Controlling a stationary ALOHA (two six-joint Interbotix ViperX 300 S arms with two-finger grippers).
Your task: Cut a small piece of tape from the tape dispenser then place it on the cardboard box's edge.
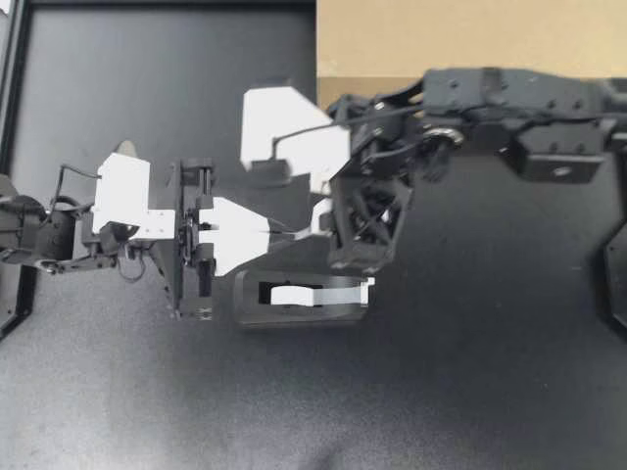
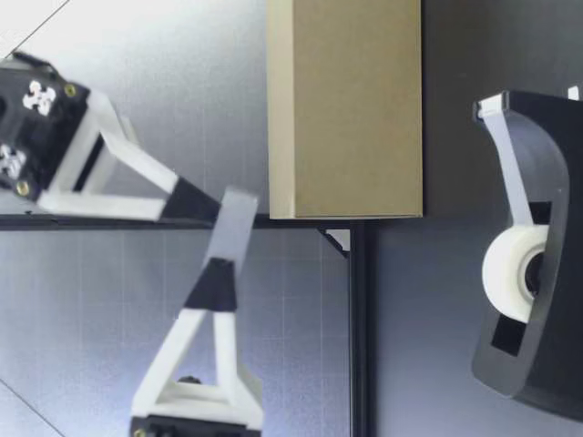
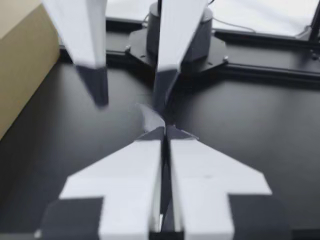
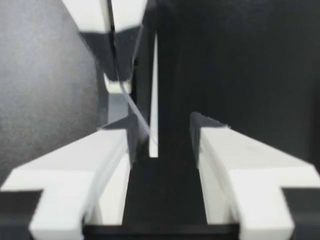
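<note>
My left gripper (image 1: 282, 227) reaches in from the left and is shut on a small piece of clear tape (image 3: 150, 118). Its joined fingertips (image 3: 159, 137) pinch one end of the piece. My right gripper (image 1: 286, 201) meets it from the other side, open, its two white fingers (image 4: 100, 165) set wide apart. The far end of the tape (image 4: 137, 114) clings to one right finger. Both grippers hang above the black tape dispenser (image 1: 304, 300), whose white roll (image 2: 516, 271) shows in the low view. The cardboard box (image 1: 460, 39) lies at the table's far side.
A black frame rail (image 2: 357, 328) runs along the table behind the box (image 2: 346, 109). The right arm's dark body (image 1: 509, 108) stretches in from the far right. Bare dark tabletop (image 1: 441, 392) lies in front of the dispenser.
</note>
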